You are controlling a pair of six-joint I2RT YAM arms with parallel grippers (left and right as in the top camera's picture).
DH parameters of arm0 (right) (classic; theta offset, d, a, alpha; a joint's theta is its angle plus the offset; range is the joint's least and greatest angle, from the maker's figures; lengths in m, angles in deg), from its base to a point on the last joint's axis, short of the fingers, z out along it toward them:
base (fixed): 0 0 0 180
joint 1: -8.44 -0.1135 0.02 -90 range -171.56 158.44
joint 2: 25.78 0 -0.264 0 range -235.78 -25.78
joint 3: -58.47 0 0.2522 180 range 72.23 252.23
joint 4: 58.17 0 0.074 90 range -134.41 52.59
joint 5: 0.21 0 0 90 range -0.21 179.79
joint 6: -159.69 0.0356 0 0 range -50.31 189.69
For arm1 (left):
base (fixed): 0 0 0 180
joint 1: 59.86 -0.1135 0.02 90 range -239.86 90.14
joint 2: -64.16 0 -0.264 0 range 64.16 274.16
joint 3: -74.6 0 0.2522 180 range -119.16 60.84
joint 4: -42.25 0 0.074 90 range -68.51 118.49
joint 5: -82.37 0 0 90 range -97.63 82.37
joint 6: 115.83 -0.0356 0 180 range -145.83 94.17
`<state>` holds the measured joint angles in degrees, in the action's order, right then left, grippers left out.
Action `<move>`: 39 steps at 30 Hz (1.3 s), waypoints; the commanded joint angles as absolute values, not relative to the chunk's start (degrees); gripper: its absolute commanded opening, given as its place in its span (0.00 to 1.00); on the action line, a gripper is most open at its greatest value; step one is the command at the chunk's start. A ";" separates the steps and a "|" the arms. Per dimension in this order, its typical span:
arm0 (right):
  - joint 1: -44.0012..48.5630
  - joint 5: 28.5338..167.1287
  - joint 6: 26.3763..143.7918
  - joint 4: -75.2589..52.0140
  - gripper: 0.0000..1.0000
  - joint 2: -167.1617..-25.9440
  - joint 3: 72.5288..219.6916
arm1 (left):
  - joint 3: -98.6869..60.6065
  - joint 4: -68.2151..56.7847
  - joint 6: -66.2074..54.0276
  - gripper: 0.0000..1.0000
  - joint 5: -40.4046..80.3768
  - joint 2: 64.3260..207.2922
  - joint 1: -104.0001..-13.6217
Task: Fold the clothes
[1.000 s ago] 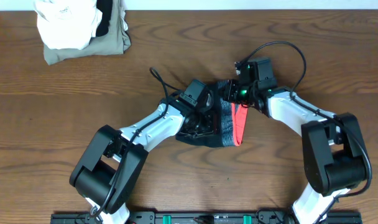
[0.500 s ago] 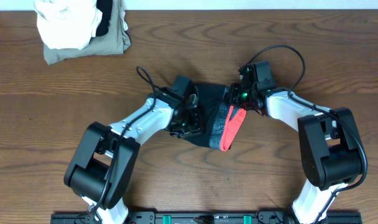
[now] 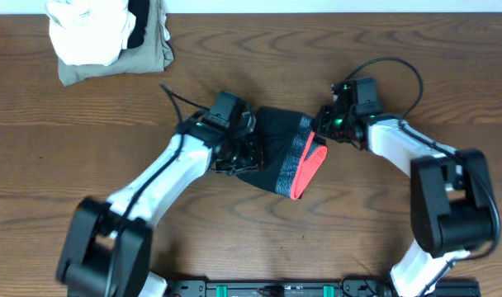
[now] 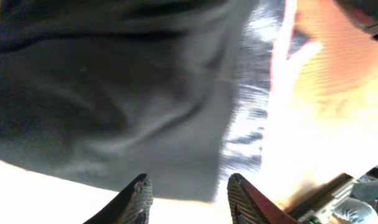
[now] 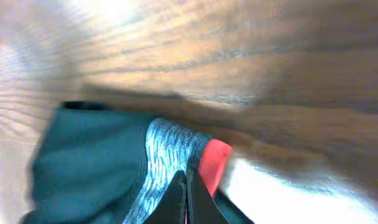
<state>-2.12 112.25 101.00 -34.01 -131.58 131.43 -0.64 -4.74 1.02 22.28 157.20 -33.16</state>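
The clothes (image 3: 276, 148) lie bunched in the middle of the table: black fabric with a grey waistband (image 3: 299, 155) edged in red-orange (image 3: 309, 172). My left gripper (image 3: 239, 153) is at the garment's left edge. In the left wrist view its jaws (image 4: 189, 183) stand apart, with the black fabric (image 4: 114, 93) just beyond the fingertips (image 4: 138, 190) and both pads bare. My right gripper (image 3: 325, 132) is at the waistband's upper right corner. In the right wrist view it (image 5: 188, 182) is shut, and its tips pinch the waistband (image 5: 167, 155) where the grey meets the red edge (image 5: 214, 163).
A pile of white cloth (image 3: 86, 29) on a khaki-olive garment (image 3: 148, 54) sits at the back left corner. A black rail (image 3: 267, 289) runs along the table's front edge. Cables loop above both wrists.
My left gripper has moved left and the right one slightly right. The garment has spread between them, and the red edge has swung from upright to slanted.
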 commanded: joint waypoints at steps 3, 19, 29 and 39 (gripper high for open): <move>-1.64 112.77 99.68 -31.37 0.01 -120.91 132.02 | -0.57 -4.87 0.83 0.42 21.73 156.19 -29.88; -3.63 112.73 97.04 -20.35 0.01 -115.84 132.00 | -0.55 0.37 5.35 0.43 22.98 167.29 -22.15; -3.63 112.73 97.02 -20.35 0.01 -116.13 132.00 | -0.51 -6.32 5.29 0.43 20.97 169.20 -22.17; -3.63 112.75 97.02 -19.22 0.01 -116.13 132.00 | -0.77 -8.41 5.29 0.31 17.69 167.64 -23.28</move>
<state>-3.26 112.46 97.87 -19.68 -115.47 131.48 -0.64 -8.00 5.48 19.26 168.82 -22.26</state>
